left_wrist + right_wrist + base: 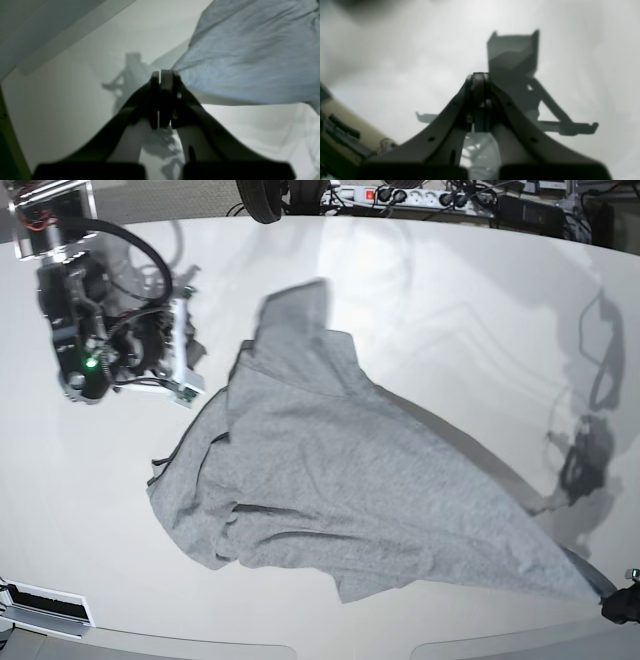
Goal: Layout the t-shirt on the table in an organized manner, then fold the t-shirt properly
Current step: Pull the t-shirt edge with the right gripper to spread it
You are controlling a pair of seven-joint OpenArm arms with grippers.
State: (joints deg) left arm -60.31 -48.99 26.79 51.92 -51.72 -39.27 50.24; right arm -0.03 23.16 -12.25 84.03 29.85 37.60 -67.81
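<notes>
The grey t-shirt (pixel 330 470) lies crumpled and spread across the middle of the white table (pixel 450 300), with no lettering showing. One corner is drawn out to a point at the front right, where my left gripper (pixel 622 605) is shut on it. In the left wrist view the jaws of that gripper (pixel 163 73) are pressed together, and the t-shirt (pixel 250 55) fans away from the fingertips, lifted off the table (pixel 62 100). My right gripper (pixel 183 360) hovers by the shirt's far left edge. In the right wrist view it (pixel 478 75) is shut, nothing in it, over bare table (pixel 395 75).
A power strip with cables (pixel 400 195) and a dark round object (pixel 265 200) sit beyond the table's far edge. A white bracket (pixel 45 608) is at the front left corner. The table's front edge runs close under the left gripper.
</notes>
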